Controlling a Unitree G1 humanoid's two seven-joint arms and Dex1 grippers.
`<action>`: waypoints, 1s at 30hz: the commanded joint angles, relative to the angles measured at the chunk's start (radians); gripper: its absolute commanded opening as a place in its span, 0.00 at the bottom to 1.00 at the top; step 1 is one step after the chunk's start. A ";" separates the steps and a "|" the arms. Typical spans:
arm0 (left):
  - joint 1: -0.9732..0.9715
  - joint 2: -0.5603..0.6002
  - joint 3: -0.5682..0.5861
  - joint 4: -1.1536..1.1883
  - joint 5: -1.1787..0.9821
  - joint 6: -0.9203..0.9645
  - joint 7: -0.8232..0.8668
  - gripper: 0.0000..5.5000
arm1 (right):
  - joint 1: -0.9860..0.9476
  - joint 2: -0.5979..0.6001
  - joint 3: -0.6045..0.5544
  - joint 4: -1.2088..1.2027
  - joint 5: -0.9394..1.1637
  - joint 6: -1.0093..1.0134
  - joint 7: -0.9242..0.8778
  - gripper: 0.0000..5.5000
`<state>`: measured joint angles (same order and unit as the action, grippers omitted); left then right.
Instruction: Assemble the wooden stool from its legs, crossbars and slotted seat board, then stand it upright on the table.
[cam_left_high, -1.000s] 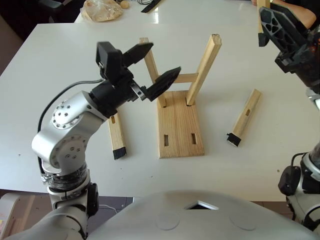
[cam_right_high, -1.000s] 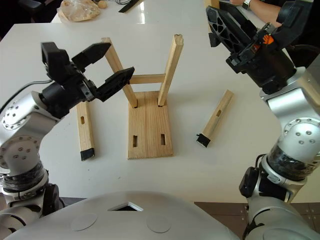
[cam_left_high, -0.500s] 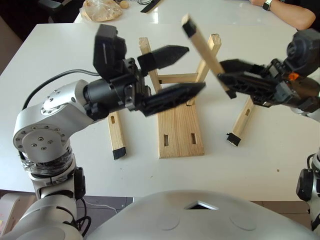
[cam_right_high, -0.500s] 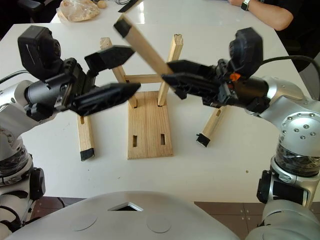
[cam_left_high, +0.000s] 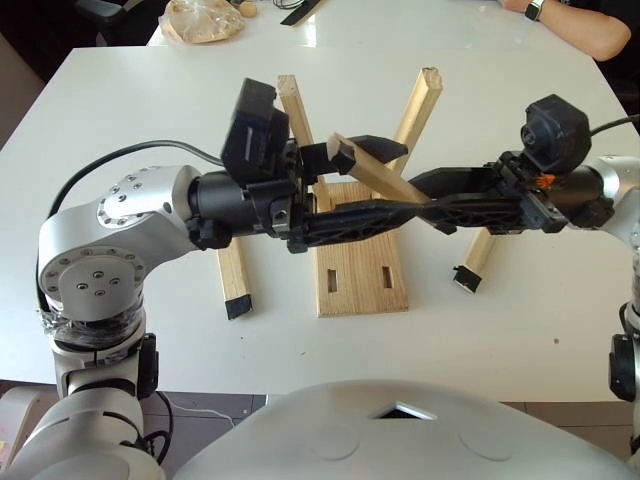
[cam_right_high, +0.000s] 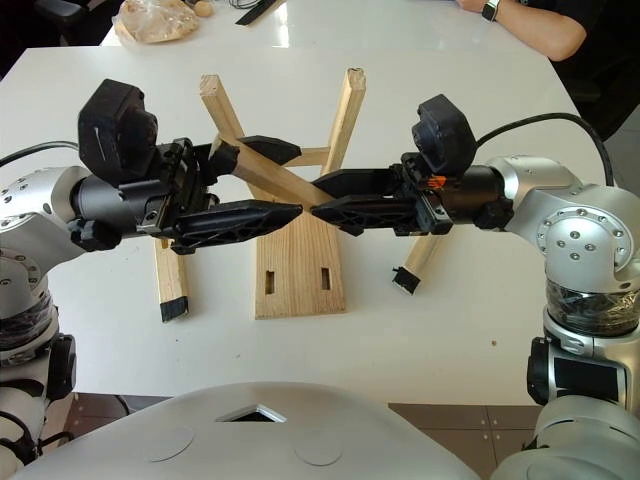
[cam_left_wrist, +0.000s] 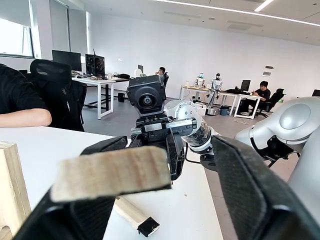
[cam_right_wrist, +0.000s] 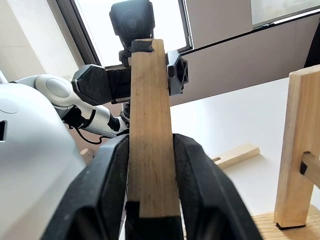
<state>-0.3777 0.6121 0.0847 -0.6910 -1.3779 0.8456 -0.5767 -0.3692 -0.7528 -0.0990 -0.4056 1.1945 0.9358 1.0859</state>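
The slotted seat board (cam_left_high: 360, 265) lies flat on the table with two legs (cam_left_high: 415, 120) (cam_left_high: 293, 105) standing in it, joined by a crossbar (cam_right_high: 310, 155). Two loose legs lie beside it, one to its left (cam_left_high: 232, 270) and one to its right (cam_left_high: 482, 250). Above the board my right gripper (cam_left_high: 428, 200) is shut on another leg (cam_left_high: 385, 180), held slanting toward my left arm. My left gripper (cam_left_high: 415, 178) is open, its fingers (cam_left_wrist: 250, 200) straddling that leg's free end (cam_left_wrist: 110, 172). The right wrist view shows the held leg (cam_right_wrist: 150, 125) clamped between the pads.
The white table (cam_left_high: 120, 120) has free room to the left, right and front of the board. A bag (cam_left_high: 205, 20) sits at the far left edge. A person's arm (cam_left_high: 570, 25) rests at the far right.
My right gripper swung in from the right and lowered the leg from steeply raised to a shallow slant. My left gripper reached right until its open fingers straddle the leg's end.
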 joint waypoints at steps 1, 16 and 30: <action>0.007 0.003 0.003 -0.002 -0.035 -0.017 -0.012 0.43 | -0.003 -0.012 0.013 0.019 -0.073 -0.031 0.007 0.24; -0.036 -0.034 -0.011 0.046 -0.084 -0.040 0.060 0.24 | -0.005 0.082 0.009 -0.009 -0.044 -0.065 -0.103 0.24; 0.035 0.076 0.020 0.048 -0.001 -0.023 -0.037 0.24 | 0.022 0.066 0.041 -0.014 -0.180 -0.113 -0.149 0.42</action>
<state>-0.3680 0.6408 0.0901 -0.6248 -1.3785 0.8010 -0.5455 -0.3613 -0.6694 -0.0439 -0.4420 1.0644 0.8302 0.9826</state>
